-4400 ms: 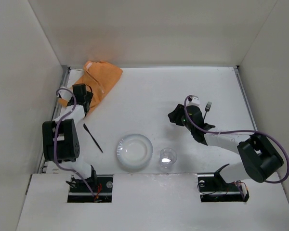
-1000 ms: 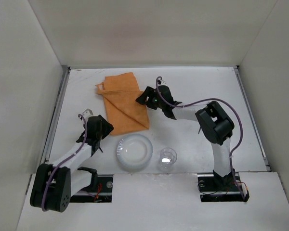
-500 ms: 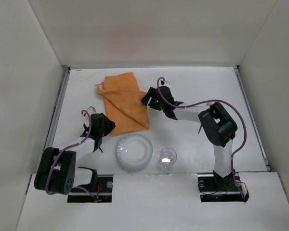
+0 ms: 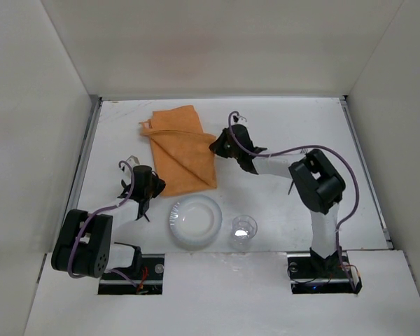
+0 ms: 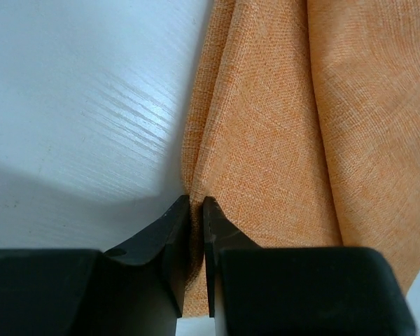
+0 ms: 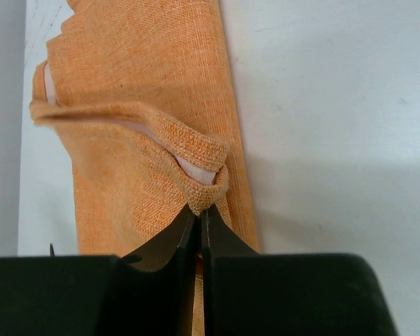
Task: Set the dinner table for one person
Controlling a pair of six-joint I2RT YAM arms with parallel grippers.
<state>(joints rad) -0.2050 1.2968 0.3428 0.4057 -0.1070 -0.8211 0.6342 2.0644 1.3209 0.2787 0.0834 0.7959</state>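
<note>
the left arm (image 4: pixel 84 241) is folded at the elbow close to its base, with the forearm sent forward and kept low. the left end effector (image 5: pixel 196 203) is seen pinched shut, an edge of the orange cloth (image 5: pixel 280 140) caught between its black fingertips. the right arm (image 4: pixel 315 183) is bent at a raised elbow and stretched leftward — the right end effector (image 6: pixel 198 210) is closed tight on a corner of the same cloth.

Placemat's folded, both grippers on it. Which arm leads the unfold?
Right. The right gripper pinches a raised folded corner at the placemat's right edge, with bare dinner table beside it to pull across. The left gripper clamps the opposite lower edge, likely better as the anchor.
</note>
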